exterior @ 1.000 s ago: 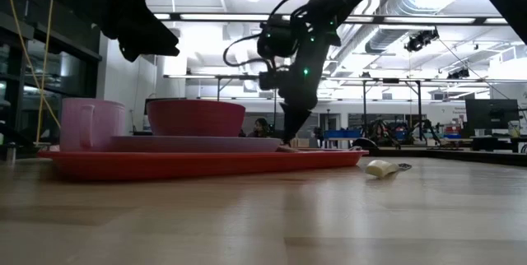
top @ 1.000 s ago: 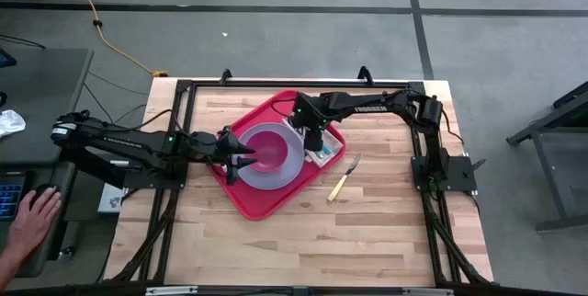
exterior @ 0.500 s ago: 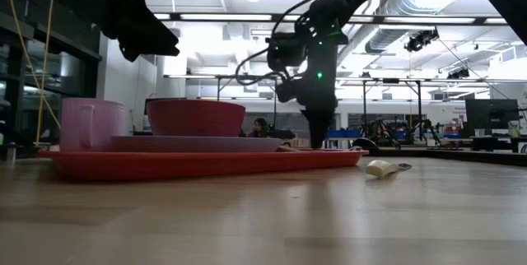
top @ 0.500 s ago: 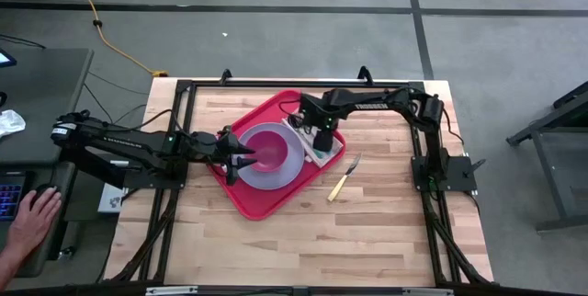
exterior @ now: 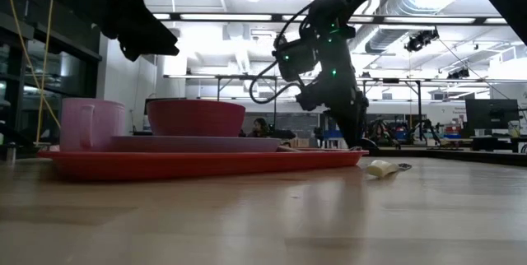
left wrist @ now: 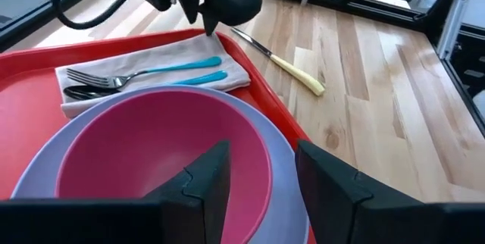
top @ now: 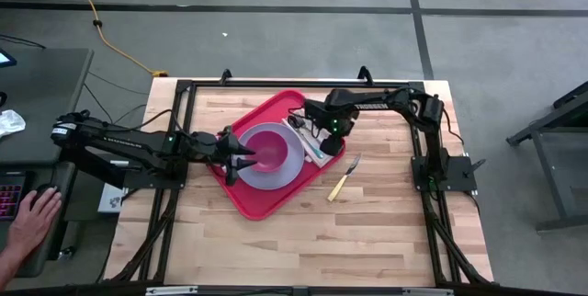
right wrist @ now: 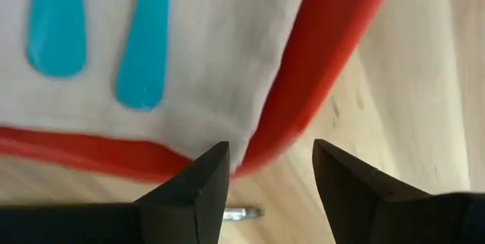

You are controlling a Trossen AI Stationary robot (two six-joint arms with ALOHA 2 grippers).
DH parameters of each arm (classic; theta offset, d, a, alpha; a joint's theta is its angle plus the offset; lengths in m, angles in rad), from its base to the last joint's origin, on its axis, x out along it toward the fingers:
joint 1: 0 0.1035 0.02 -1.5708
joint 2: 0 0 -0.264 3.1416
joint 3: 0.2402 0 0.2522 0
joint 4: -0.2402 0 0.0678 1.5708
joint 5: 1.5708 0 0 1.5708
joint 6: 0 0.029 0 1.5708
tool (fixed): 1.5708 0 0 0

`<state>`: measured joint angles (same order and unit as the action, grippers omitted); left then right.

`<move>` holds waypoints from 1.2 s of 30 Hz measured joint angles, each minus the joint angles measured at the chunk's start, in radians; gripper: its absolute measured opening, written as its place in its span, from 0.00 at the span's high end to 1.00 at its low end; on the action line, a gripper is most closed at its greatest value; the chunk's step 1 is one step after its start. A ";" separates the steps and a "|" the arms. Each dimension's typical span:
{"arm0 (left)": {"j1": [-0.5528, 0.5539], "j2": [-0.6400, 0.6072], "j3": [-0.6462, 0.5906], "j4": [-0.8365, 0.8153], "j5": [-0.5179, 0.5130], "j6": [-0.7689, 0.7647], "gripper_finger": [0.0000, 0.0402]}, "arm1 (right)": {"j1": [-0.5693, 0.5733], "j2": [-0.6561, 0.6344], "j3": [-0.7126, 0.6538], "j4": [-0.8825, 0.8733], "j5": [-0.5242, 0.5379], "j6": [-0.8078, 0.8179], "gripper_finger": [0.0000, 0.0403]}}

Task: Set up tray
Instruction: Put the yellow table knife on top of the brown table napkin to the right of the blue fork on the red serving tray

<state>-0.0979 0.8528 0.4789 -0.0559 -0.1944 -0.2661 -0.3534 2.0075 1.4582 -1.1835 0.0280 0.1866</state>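
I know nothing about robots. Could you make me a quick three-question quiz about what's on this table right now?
1. True or false: the knife lies on the red tray.
2. What do the two teal-handled utensils rest on?
3. Which gripper hangs over the pink bowl: A left gripper, B right gripper?

Key: 1 false, it lies on the table beside the tray. 2 a white napkin. 3 A.

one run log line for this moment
left gripper: open over pink bowl | right gripper: open, empty, at tray edge by napkin | knife: on table, off tray
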 joint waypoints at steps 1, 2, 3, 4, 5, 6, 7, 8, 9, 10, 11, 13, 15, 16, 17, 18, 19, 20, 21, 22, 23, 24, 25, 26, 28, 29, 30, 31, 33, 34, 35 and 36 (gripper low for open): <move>0.000 0.000 0.000 -0.001 0.003 0.000 0.55 | 0.004 -0.001 0.000 -0.022 -0.001 0.001 0.58; 0.000 0.000 0.000 -0.003 0.004 0.000 0.55 | 0.010 -0.004 -0.001 -0.046 -0.004 -0.003 0.58; 0.000 0.000 0.000 -0.007 0.005 0.000 0.55 | 0.017 -0.009 -0.001 -0.058 -0.004 -0.003 0.59; 0.000 0.000 0.000 -0.008 0.005 0.000 0.55 | 0.024 -0.020 -0.001 -0.070 -0.005 0.005 0.59; 0.000 0.000 0.000 -0.008 0.005 -0.002 0.55 | 0.030 -0.031 -0.001 -0.072 -0.007 0.018 0.60; 0.000 0.000 0.000 -0.009 0.005 -0.007 0.55 | 0.038 -0.045 -0.001 -0.074 -0.002 0.036 0.60; 0.000 0.000 0.000 -0.014 0.005 -0.013 0.55 | 0.045 -0.060 -0.001 -0.074 0.010 0.062 0.60; 0.000 0.000 0.000 -0.022 0.005 -0.023 0.55 | 0.052 -0.075 -0.001 -0.074 0.026 0.087 0.61; 0.000 0.000 0.000 -0.030 0.005 -0.029 0.55 | 0.060 -0.094 -0.001 -0.075 0.040 0.108 0.61; -0.001 0.000 0.000 -0.034 0.008 -0.037 0.55 | 0.069 -0.115 -0.001 -0.074 0.047 0.125 0.61; -0.001 0.000 0.000 -0.035 0.018 -0.044 0.55 | 0.078 -0.136 -0.001 -0.073 0.052 0.139 0.62; -0.001 0.000 0.000 -0.037 0.031 -0.054 0.55 | 0.098 -0.175 -0.001 -0.074 0.053 0.169 0.62; -0.001 0.000 0.000 -0.040 0.039 -0.057 0.55 | 0.122 -0.211 -0.001 -0.074 0.052 0.199 0.62; -0.001 0.000 0.000 -0.041 0.044 -0.057 0.55 | 0.134 -0.230 -0.001 -0.074 0.050 0.214 0.61; -0.001 0.000 0.000 -0.042 0.048 -0.058 0.55 | 0.148 -0.249 -0.001 -0.074 0.047 0.232 0.61; -0.001 0.000 0.000 -0.044 0.048 -0.061 0.55 | 0.164 -0.267 -0.001 -0.073 0.047 0.255 0.61; -0.001 0.000 0.000 -0.045 0.048 -0.061 0.55 | 0.180 -0.282 -0.001 -0.073 0.047 0.282 0.61; -0.001 0.000 0.000 -0.045 0.048 -0.061 0.55 | 0.197 -0.295 -0.001 -0.075 0.047 0.311 0.61; -0.001 0.000 0.000 -0.045 0.048 -0.061 0.55 | 0.215 -0.304 -0.001 -0.075 0.048 0.338 0.61; -0.001 0.000 0.000 -0.045 0.048 -0.061 0.55 | 0.235 -0.312 -0.001 -0.075 0.049 0.367 0.61; -0.001 0.000 0.000 -0.048 0.048 -0.060 0.55 | 0.256 -0.319 -0.001 -0.075 0.048 0.398 0.61; -0.001 0.000 0.000 -0.052 0.048 -0.057 0.55 | 0.276 -0.324 -0.001 -0.074 0.046 0.434 0.62; -0.001 0.000 0.000 -0.056 0.048 -0.056 0.55 | 0.296 -0.328 -0.001 -0.073 0.045 0.480 0.62; -0.001 0.001 0.000 -0.056 0.048 -0.054 0.55 | 0.316 -0.329 -0.001 -0.071 0.045 0.536 0.62; -0.001 0.001 0.000 -0.056 0.048 -0.053 0.55 | 0.351 -0.330 -0.001 -0.071 0.030 0.653 0.63; -0.001 0.001 0.000 -0.056 0.048 -0.053 0.55 | 0.367 -0.330 -0.001 -0.068 0.021 0.713 0.63; -0.001 0.001 0.000 -0.058 0.048 -0.053 0.55 | 0.382 -0.329 -0.001 -0.064 0.019 0.774 0.64; -0.001 0.001 0.000 -0.060 0.049 -0.053 0.55 | 0.396 -0.329 -0.001 -0.062 0.022 0.835 0.64; -0.001 0.001 0.000 -0.068 0.049 -0.053 0.55 | 0.420 -0.329 -0.001 -0.055 0.032 0.959 0.64; -0.001 0.001 0.000 -0.074 0.050 -0.053 0.55 | 0.429 -0.329 -0.001 -0.052 0.033 1.015 0.65; -0.001 0.001 0.000 -0.081 0.050 -0.053 0.55 | 0.438 -0.329 -0.001 -0.047 0.033 1.063 0.65; -0.001 0.001 0.000 -0.086 0.050 -0.053 0.55 | 0.447 -0.328 -0.001 -0.039 0.034 1.103 0.65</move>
<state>-0.0986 0.8536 0.4786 -0.1419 -0.1444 -0.3191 0.0940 1.6798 1.4574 -1.2225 0.0619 1.2895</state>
